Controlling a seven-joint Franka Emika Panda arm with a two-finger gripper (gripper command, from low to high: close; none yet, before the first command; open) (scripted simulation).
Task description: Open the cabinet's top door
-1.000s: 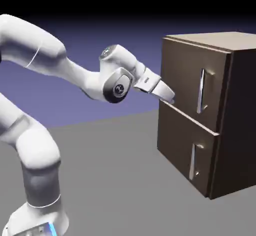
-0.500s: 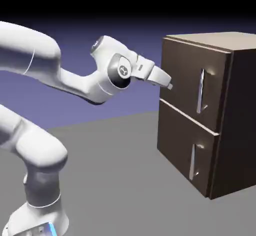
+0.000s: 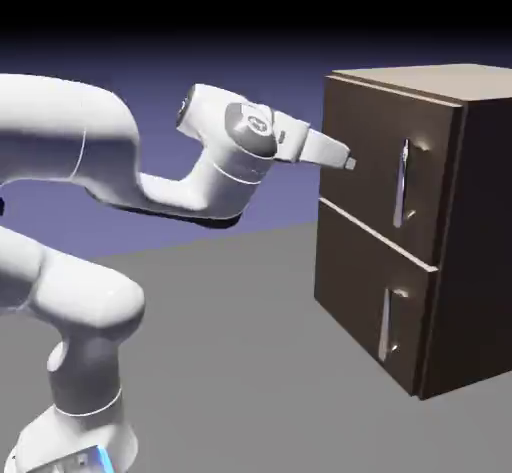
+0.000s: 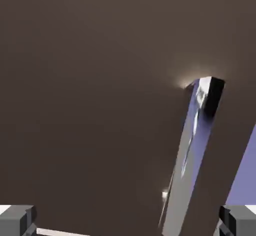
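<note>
- From the exterior view I see the dark brown boxy wooden cabinet (image 3: 415,226) standing on the grey table (image 3: 250,361) at the right of the scene; its right side is cut off by the picture's edge.
- The top door (image 3: 385,171), the upper flat dark brown panel, looks shut, flush with the cabinet front, with its vertical silver bar handle (image 3: 402,183) towards the panel's right side.
- Below it sits the lower door (image 3: 370,306) with a shorter silver handle (image 3: 387,323), also closed as far as I can tell.
- My white arm's two-finger gripper (image 3: 347,162) points right, level with the upper part of the top door and over its left portion; whether it touches the panel I cannot make out from this angle.
- In the exterior view the fingers overlap one another, so the gap is hard to read there; the hand view shows the two grey fingertips (image 4: 17,219) at the far bottom corners, spread wide with nothing between them.
- The hand view is mostly filled by brown wood, with the silver handle (image 4: 192,155) slanting across the right half, its lower end cut off by the frame.
- That handle lies inside the right fingertip, not centred between the two.
</note>
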